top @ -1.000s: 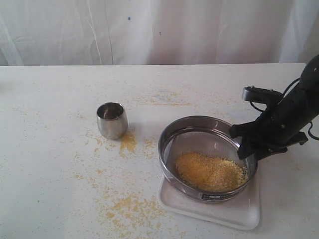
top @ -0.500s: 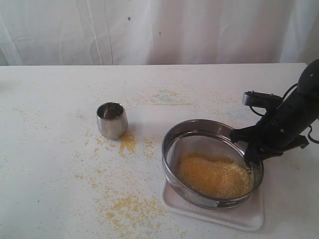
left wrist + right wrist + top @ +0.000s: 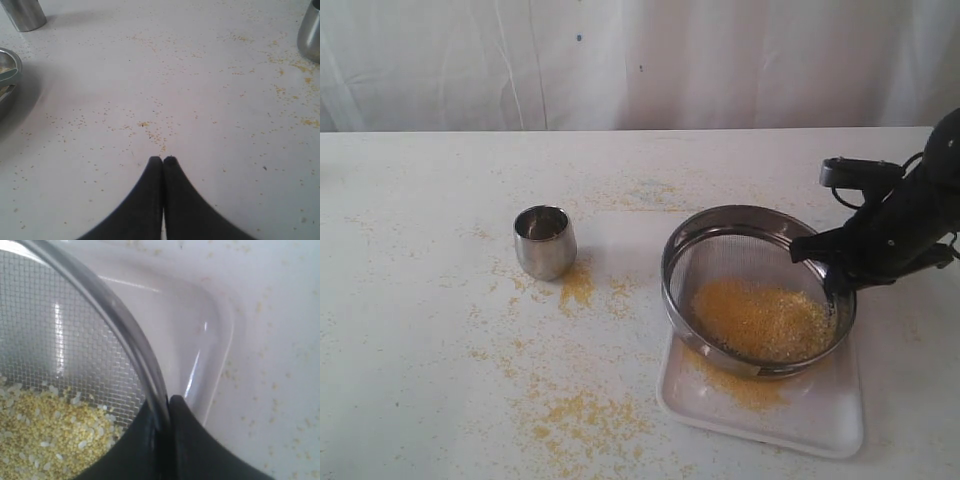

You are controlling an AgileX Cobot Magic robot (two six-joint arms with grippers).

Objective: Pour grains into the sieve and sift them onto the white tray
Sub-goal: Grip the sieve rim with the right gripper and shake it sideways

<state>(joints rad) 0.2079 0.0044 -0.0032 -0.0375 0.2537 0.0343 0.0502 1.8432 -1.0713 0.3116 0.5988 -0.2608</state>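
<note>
— Finish of the right arm (image 3: 905, 215)?
— Matte black, bulky casing; thin black cable (image 3: 914, 160) looped alongside.
— And the left gripper (image 3: 163, 160)?
— Smooth black fingers tapering to rounded tips. The right gripper (image 3: 167, 404) looks alike.

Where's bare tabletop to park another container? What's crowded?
Mostly bare: the table left of the steel cup, and the far strip between cup and curtain. In front of the cup only spilled grains lie. Crowded: near right, where the right gripper clamps the sieve over the white tray.
</note>
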